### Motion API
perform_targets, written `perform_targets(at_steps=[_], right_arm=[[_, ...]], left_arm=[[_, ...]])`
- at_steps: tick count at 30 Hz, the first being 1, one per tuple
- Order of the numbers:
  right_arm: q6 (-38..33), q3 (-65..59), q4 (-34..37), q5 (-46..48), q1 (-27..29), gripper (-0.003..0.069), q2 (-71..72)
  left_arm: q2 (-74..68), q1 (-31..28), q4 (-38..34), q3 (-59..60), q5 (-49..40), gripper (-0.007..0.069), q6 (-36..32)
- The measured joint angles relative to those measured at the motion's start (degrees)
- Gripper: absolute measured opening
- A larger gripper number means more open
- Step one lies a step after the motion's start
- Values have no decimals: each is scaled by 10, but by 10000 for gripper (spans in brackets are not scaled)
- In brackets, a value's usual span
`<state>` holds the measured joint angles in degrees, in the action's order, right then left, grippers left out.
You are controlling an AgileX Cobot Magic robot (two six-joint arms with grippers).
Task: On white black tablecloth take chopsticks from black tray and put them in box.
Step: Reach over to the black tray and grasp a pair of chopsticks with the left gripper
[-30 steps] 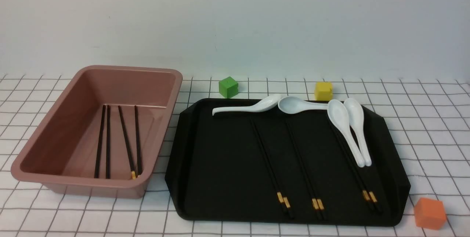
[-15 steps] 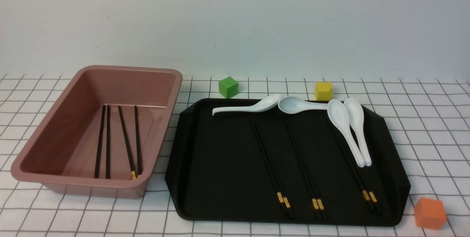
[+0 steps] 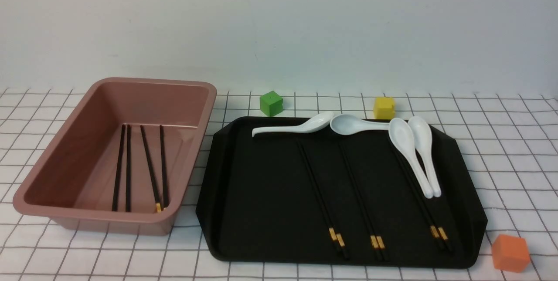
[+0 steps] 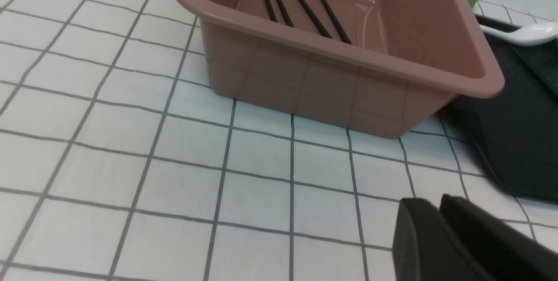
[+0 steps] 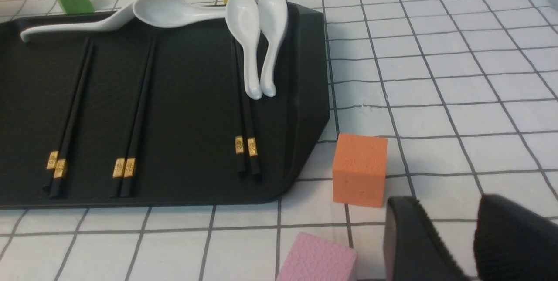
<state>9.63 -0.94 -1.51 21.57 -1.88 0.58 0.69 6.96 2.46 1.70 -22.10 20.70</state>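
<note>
- Presently, three pairs of long thin black chopsticks with gold bands (image 3: 321, 196) lie on the large flat matte black tray (image 3: 261, 211), lower right of the front view.
- Four more black sticks (image 3: 127, 167) lie inside the deep dusty-pink plastic box (image 3: 192, 87), at left.
- Four white ceramic spoons (image 3: 407, 150) occupy the tray's upper part.
- The left gripper (image 4: 438, 204) is nearly closed and empty.
- The right gripper (image 5: 449, 204) stands parted and empty.
</note>
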Motion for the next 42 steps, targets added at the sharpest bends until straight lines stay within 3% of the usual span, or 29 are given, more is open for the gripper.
perform_targets(at_steps=[15, 18, 22, 27, 33, 37, 39, 42], right_arm=[[0, 0, 0, 0, 0, 240, 0], [0, 0, 0, 0, 0, 240, 0], [0, 0, 0, 0, 0, 240, 0], [0, 0, 0, 0, 0, 240, 0], [0, 0, 0, 0, 0, 240, 0], [0, 0, 0, 0, 0, 240, 0], [0, 0, 0, 0, 0, 240, 0], [0, 0, 0, 0, 0, 240, 0]], left_arm=[[0, 0, -14, 0, 9, 89, 4], [0, 0, -76, 0, 27, 89, 46], [0, 0, -269, 0, 44, 90, 166], [0, 0, -410, 0, 61, 90, 232], [0, 0, -436, -13, 111, 85, 200], [-44, 0, -428, -115, 102, 25, 125], [-112, 0, -403, -188, 53, -13, 75], [-238, 0, -341, -289, -104, -13, 22]])
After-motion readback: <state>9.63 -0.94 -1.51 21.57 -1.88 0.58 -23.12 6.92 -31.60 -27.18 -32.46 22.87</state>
